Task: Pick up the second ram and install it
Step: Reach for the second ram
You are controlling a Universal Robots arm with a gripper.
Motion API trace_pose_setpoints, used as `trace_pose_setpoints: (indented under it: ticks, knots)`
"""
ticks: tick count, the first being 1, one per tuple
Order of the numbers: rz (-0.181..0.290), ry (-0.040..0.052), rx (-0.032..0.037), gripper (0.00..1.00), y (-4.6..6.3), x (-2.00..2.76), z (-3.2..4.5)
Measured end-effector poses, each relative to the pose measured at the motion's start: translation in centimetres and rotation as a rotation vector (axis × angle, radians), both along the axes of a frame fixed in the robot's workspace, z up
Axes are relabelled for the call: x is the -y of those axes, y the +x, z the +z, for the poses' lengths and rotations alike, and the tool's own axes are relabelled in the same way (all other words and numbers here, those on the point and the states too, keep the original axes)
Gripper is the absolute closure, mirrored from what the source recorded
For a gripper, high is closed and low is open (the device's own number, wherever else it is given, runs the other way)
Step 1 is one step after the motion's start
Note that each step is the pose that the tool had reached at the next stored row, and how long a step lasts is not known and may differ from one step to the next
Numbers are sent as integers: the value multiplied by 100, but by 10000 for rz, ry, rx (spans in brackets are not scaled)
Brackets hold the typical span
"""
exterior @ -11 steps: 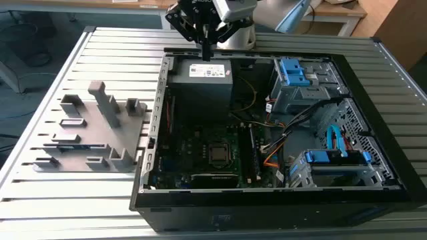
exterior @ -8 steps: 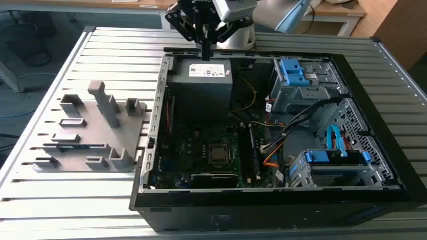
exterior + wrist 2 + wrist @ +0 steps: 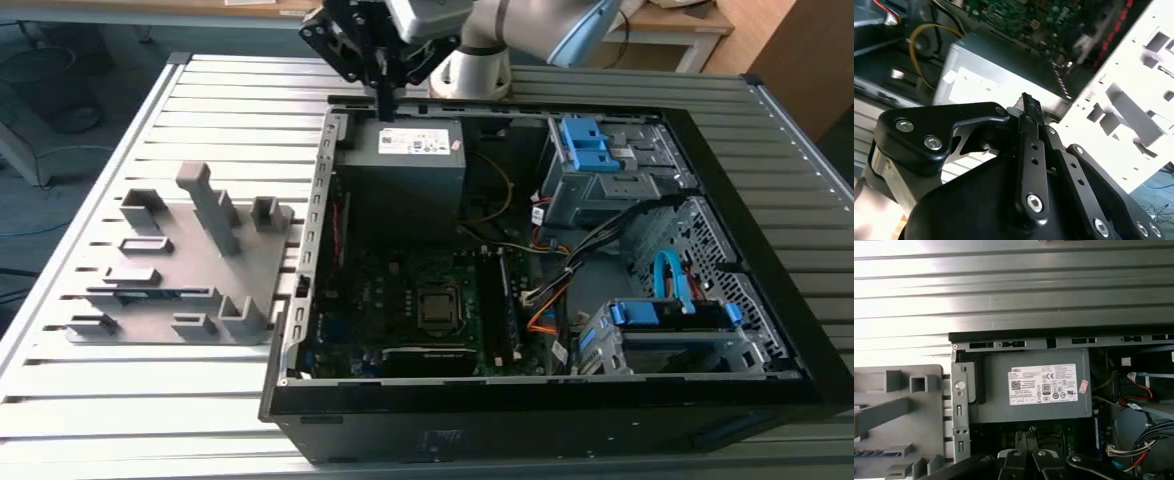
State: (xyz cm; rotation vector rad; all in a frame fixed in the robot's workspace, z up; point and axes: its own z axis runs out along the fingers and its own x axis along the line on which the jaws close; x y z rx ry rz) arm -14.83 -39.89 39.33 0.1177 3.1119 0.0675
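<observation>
The second ram lies flat in a low slot of the grey holder block, on the block's side away from the computer case. You will find it as a thin dark blue strip, long side running across the block. In the first wrist view, the same strip sits at the holder's edge. Nothing touches it.

The holder rests on the slatted metal table, at the exterior view's left of the case and close against its wall.

The gripper is well apart from the ram. It hangs fingers down over the far rim of the case, just above the far edge of the power-supply box. In both wrist views the gripper has its two fingers pressed together with nothing between them: clenched and empty. Note that the power-supply box, with its white label, lies directly below the fingertips in the first wrist view.

Inside the case, the motherboard lies in front of the power supply, the processor socket near its middle. Blue drive brackets and bundled cables occupy the case at the exterior view's right.
</observation>
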Motion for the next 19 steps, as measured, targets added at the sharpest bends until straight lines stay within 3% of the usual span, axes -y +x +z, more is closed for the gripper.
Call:
trace_pose_setpoints:
  ticks: [6,19]
  knots:
    - [-2,1,3,90,-227,1,-1]
    - [-2,1,3,90,-442,3,-1]
